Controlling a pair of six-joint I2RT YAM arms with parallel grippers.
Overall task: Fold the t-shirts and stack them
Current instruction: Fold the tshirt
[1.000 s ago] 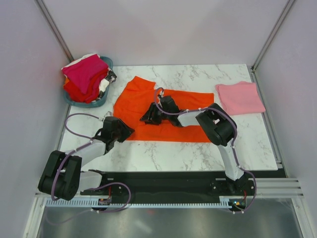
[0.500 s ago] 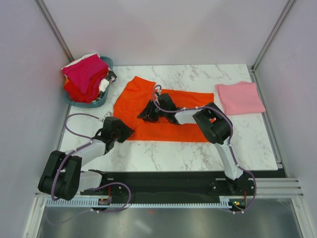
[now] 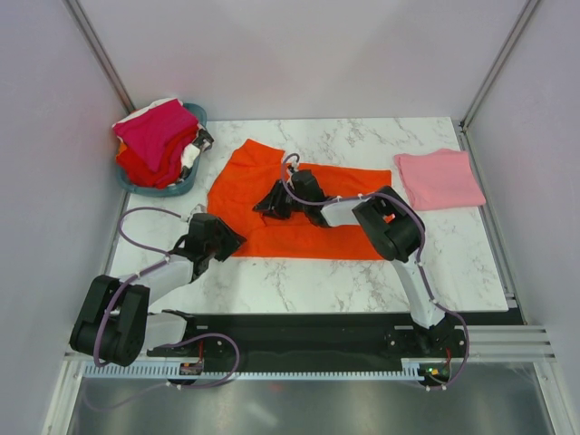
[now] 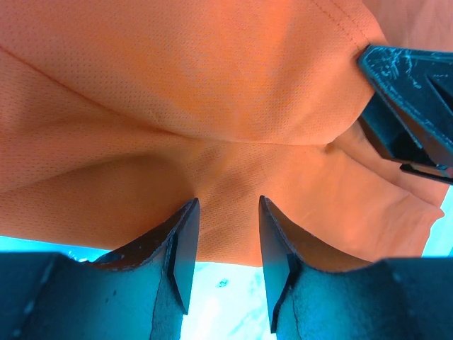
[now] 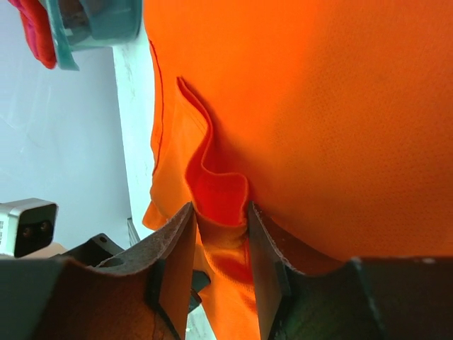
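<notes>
An orange-red t-shirt (image 3: 340, 195) lies spread across the middle of the marble table (image 3: 299, 281). My right gripper (image 3: 269, 207) rests low on its left-centre. In the right wrist view its jaws (image 5: 221, 207) stand part open, with a raised fold of the orange cloth (image 5: 219, 191) between them that touches both pads. My left gripper (image 3: 227, 237) sits at the shirt's near-left corner. It is open, with the hem (image 4: 226, 244) lying flat between the fingertips (image 4: 228, 205). A folded light pink t-shirt (image 3: 439, 178) lies at the far right.
A teal basket (image 3: 188, 184) at the far left holds a heap of magenta, red and white t-shirts (image 3: 156, 136). Grey walls close in on both sides. The right gripper's black fingers (image 4: 410, 106) show in the left wrist view.
My right gripper slid a little away across the orange-red shirt, and its jaws narrowed around the fold. The left arm stayed still.
</notes>
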